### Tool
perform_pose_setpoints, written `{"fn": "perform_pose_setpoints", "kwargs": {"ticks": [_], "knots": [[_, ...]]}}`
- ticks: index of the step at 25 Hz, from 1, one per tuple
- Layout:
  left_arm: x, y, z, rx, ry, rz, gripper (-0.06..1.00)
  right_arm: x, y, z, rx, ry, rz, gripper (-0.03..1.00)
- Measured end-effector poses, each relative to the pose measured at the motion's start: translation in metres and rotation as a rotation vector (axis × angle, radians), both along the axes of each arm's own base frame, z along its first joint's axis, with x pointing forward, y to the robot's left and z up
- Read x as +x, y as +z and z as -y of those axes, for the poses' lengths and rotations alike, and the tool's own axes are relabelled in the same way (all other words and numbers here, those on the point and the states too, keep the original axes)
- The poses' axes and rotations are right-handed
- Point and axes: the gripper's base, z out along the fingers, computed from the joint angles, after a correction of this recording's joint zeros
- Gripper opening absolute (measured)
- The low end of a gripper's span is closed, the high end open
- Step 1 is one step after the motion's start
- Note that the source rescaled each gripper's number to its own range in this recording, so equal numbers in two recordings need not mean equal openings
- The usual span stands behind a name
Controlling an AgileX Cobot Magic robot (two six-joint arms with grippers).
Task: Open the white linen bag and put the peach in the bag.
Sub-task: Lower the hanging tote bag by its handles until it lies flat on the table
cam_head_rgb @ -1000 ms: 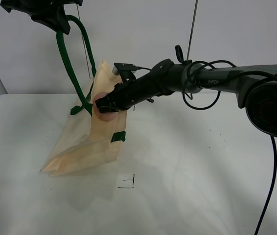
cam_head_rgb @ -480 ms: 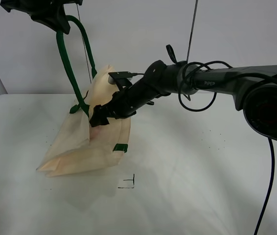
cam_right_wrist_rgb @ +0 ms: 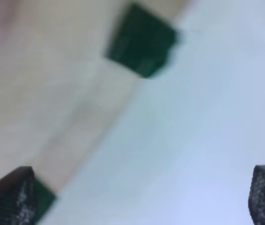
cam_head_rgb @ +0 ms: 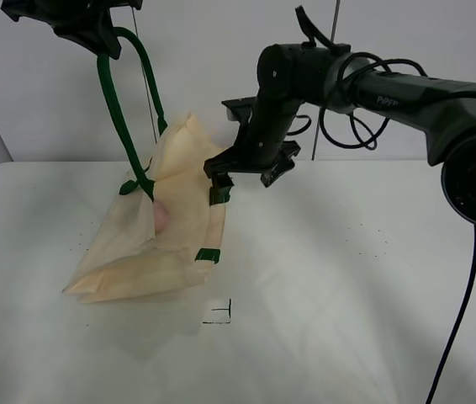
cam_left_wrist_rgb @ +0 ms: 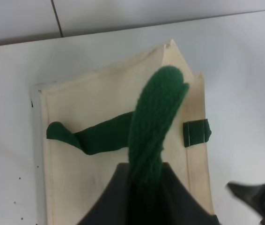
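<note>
The white linen bag (cam_head_rgb: 175, 244) hangs slanted from its dark green strap (cam_head_rgb: 116, 109), with its lower end on the table. My left gripper (cam_head_rgb: 95, 38) is shut on that strap, high at the left. The left wrist view shows the strap (cam_left_wrist_rgb: 153, 117) rising from the bag (cam_left_wrist_rgb: 99, 154) into the left gripper (cam_left_wrist_rgb: 144, 171). The peach (cam_head_rgb: 161, 217) shows as a pink patch inside the bag's open mouth. My right gripper (cam_head_rgb: 246, 172) is open and empty, just above and to the right of the bag's top corner. The blurred right wrist view shows its fingertips (cam_right_wrist_rgb: 8, 194) spread over cloth and a green tab (cam_right_wrist_rgb: 142, 40).
The white table (cam_head_rgb: 347, 278) has a small black corner mark (cam_head_rgb: 219, 313) in front of the bag. A wall stands behind the table. Black cables (cam_head_rgb: 351, 126) loop off the right arm. A green tab (cam_left_wrist_rgb: 196, 132) sits on the bag's edge.
My right gripper has come out of the bag's mouth and moved to the right, now open. The peach it held stays inside the bag. The left gripper has not moved.
</note>
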Motion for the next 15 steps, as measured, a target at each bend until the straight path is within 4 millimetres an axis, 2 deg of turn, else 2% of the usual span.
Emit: {"fn": "perform_pose_setpoints", "kwargs": {"ticks": [3,6,9,11,15], "knots": [[0.000,0.000,0.000,0.000,0.000,0.000,0.00,0.007,0.003,0.015,-0.033,-0.052,-0.012,1.00],[0.000,0.000,0.000,0.000,0.000,0.000,0.00,0.018,0.002,0.044,-0.051,-0.111,-0.039,1.00],[0.000,0.000,0.000,0.000,0.000,0.000,0.00,0.034,0.001,0.086,-0.061,-0.201,-0.054,1.00],[0.000,0.000,0.000,0.000,0.000,0.000,0.00,0.045,0.001,0.121,-0.067,-0.275,-0.057,1.00],[0.000,0.000,0.000,0.000,0.000,0.000,0.00,0.058,0.001,0.182,-0.076,-0.391,-0.064,1.00]]}}
